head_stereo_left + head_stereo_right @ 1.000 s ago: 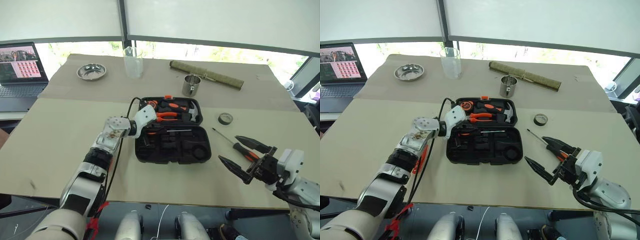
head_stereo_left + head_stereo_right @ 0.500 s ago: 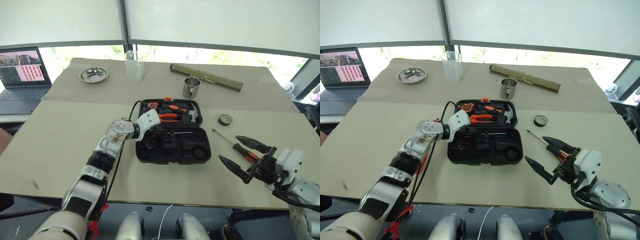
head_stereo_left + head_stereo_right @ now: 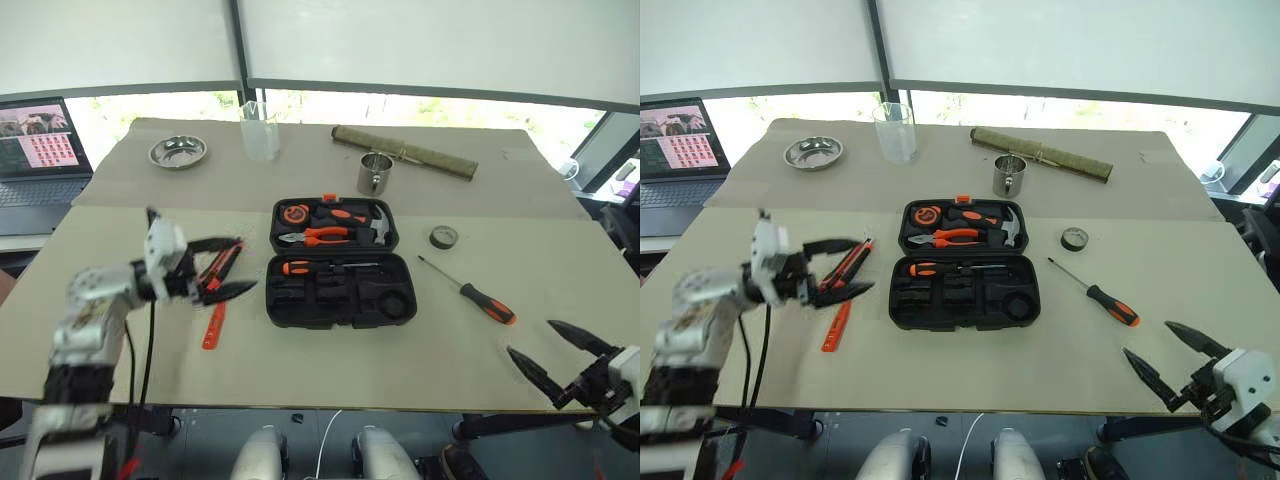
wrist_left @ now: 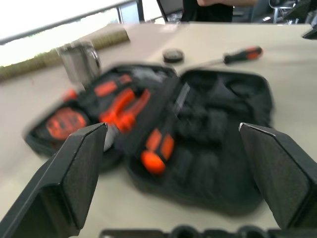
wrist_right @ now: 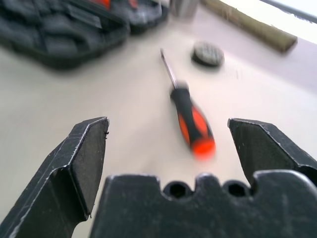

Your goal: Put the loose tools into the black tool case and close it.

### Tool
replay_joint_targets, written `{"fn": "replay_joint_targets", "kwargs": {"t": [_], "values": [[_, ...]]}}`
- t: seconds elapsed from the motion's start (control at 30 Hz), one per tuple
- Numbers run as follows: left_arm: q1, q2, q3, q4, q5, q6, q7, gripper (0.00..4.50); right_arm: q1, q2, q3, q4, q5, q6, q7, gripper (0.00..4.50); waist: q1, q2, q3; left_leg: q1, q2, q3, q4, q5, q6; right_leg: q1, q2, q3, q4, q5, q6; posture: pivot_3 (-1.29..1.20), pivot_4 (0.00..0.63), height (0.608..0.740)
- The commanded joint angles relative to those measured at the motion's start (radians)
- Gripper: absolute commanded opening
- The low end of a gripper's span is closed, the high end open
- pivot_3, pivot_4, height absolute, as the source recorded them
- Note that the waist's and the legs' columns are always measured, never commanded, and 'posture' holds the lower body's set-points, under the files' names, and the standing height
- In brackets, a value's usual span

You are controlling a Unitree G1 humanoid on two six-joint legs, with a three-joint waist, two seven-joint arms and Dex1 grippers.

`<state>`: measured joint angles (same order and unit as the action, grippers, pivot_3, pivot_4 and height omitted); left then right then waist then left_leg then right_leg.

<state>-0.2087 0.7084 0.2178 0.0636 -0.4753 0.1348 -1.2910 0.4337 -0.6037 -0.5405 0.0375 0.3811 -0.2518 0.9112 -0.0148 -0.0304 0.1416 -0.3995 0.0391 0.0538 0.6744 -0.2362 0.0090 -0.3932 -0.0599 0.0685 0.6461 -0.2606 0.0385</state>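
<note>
While legible nowhere: tool case [image 3: 340, 265] lettering.

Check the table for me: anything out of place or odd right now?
Three tools lie outside the open case: a screwdriver to its right, a knife and an orange tool to its left. Nothing looks spilled or damaged.

A: What lay in the black tool case [image 3: 965, 278]?
B: It stood open on the table [image 3: 1060, 360], with a screwdriver [image 3: 950, 268] in the near half and pliers [image 3: 955, 236] and a hammer [image 3: 995, 222] in the far half.
A: And outside it?
B: A second screwdriver [image 3: 1095, 292] lay to its right; a utility knife [image 3: 850, 262] and an orange pen-like tool [image 3: 836, 326] lay to its left.
A: The grippers?
B: The left gripper [image 3: 840, 268] was spread wide over the knife; the right gripper [image 3: 1170, 352] gaped, empty, at the near edge.
</note>
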Motion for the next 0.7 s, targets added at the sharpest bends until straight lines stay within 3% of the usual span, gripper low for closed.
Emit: {"fn": "replay_joint_targets", "kwargs": {"t": [0.03, 0.2, 0.37, 0.47, 0.6, 0.63, 0.7], "values": [[0.101, 0.012, 0.058, -0.116, -0.010, -0.103, -0.009, 4.42, -0.018, -0.037, -0.017, -0.047, -0.047, 0.141, -0.124, 4.50, 0.001, 0.000, 0.000, 0.000, 0.001, 0.000, 0.000, 0.000, 0.000, 0.000, 0.000, 0.000, 0.000, 0.000, -0.001, 0.00, 0.150, 0.740], [0.128, -0.009, 0.033, -0.205, -0.078, -0.058, -0.001, 4.42, -0.196, -0.188, 0.067, -0.087, -0.010, 0.356, -0.069, 4.50, -0.003, 0.002, 0.001, 0.002, 0.004, 0.002, 0.002, 0.001, 0.001, 0.000, 0.000, 0.004, 0.000, -0.001, -0.006, 0.00, 0.150, 0.740], [0.048, -0.030, -0.056, -0.201, -0.023, -0.113, 0.003, 4.42, -0.447, -0.354, 0.266, 0.088, -0.122, 0.490, 0.008, 4.50, 0.002, 0.001, 0.001, 0.005, 0.004, 0.007, 0.002, 0.001, 0.001, 0.003, 0.002, 0.003, 0.000, 0.000, -0.003, 0.00, 0.150, 0.740], [0.018, -0.038, -0.107, -0.212, -0.035, -0.094, -0.019, 4.42, -0.630, -0.379, 0.402, 0.249, -0.214, 0.503, 0.042, 4.50, 0.004, 0.001, 0.001, 0.002, 0.001, 0.007, 0.001, 0.001, 0.001, 0.001, 0.003, 0.002, -0.001, 0.001, -0.002, 0.00, 0.150, 0.740], [0.016, -0.037, -0.134, -0.225, -0.042, -0.088, -0.019, 4.42, -0.758, -0.367, 0.476, 0.373, -0.249, 0.529, 0.075, 4.50, 0.001, 0.001, 0.001, -0.002, 0.000, 0.007, 0.001, 0.000, 0.002, -0.003, 0.003, 0.003, -0.001, 0.001, -0.001, 0.00, 0.150, 0.740], [0.016, -0.036, -0.136, -0.227, -0.044, -0.087, -0.017, 4.50, -0.777, -0.364, 0.494, 0.395, -0.257, 0.521, 0.090, 3.97, 0.001, 0.001, 0.001, -0.004, 0.000, 0.006, 0.001, 0.000, 0.003, -0.005, 0.003, 0.003, -0.001, 0.001, -0.001, 0.00, 0.150, 0.740], [0.016, -0.035, -0.137, -0.229, -0.047, -0.086, -0.013, 4.50, -0.797, -0.365, 0.521, 0.422, -0.269, 0.517, 0.123, 3.40, 0.001, 0.001, 0.001, -0.009, -0.001, 0.006, 0.001, 0.000, 0.003, -0.010, 0.002, 0.003, 0.000, 0.001, -0.001, 0.00, 0.150, 0.740]]}}
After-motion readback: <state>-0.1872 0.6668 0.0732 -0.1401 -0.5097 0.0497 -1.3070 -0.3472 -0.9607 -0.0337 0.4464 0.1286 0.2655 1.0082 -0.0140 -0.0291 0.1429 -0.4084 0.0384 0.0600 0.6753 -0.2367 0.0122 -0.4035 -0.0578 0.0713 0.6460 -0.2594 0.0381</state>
